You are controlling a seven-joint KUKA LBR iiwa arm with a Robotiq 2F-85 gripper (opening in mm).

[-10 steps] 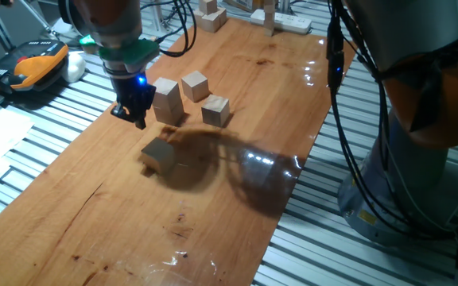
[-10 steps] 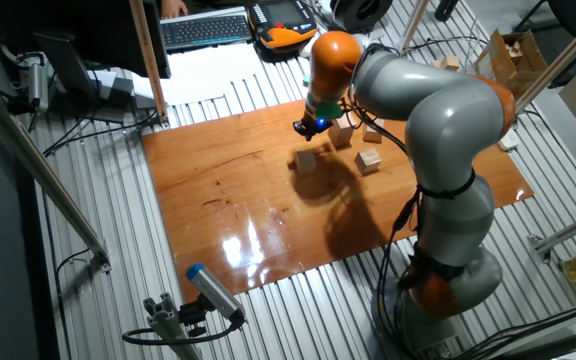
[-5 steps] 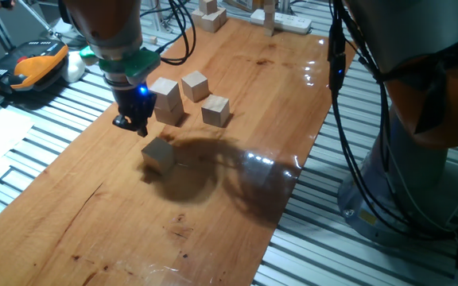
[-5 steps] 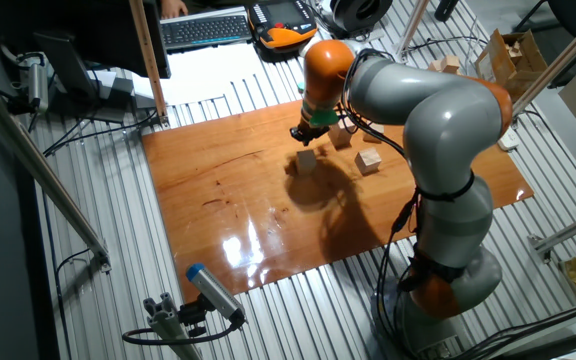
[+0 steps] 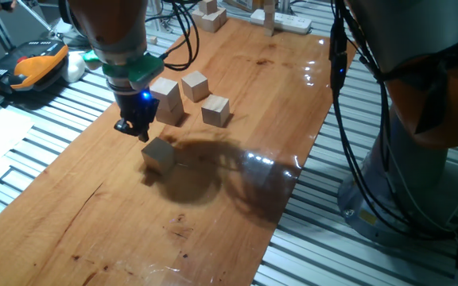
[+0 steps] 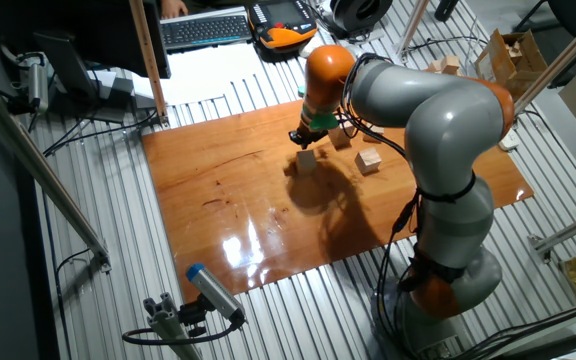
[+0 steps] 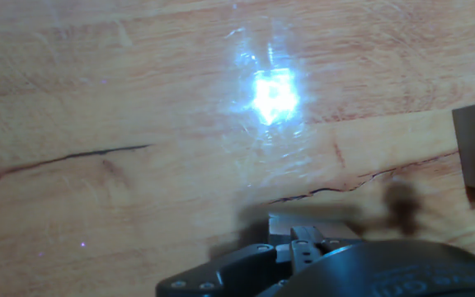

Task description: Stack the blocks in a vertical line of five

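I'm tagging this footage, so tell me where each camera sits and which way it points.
One fixed view: raised above the end of the wooden table, looking down along it at an angle; gripper and grey arm show.
The other fixed view: high overhead, looking down; the whole grey-and-orange arm shows.
Hand view: on the hand, facing the tabletop; only its dark housing shows.
Both fixed views share the lone tan wooden cube by the gripper.

The arm is bent over, its wrist pointed straight down. The tool point(image 5: 134, 129) is held low, with 1 blue light lit; its finger spacing cannot be judged.
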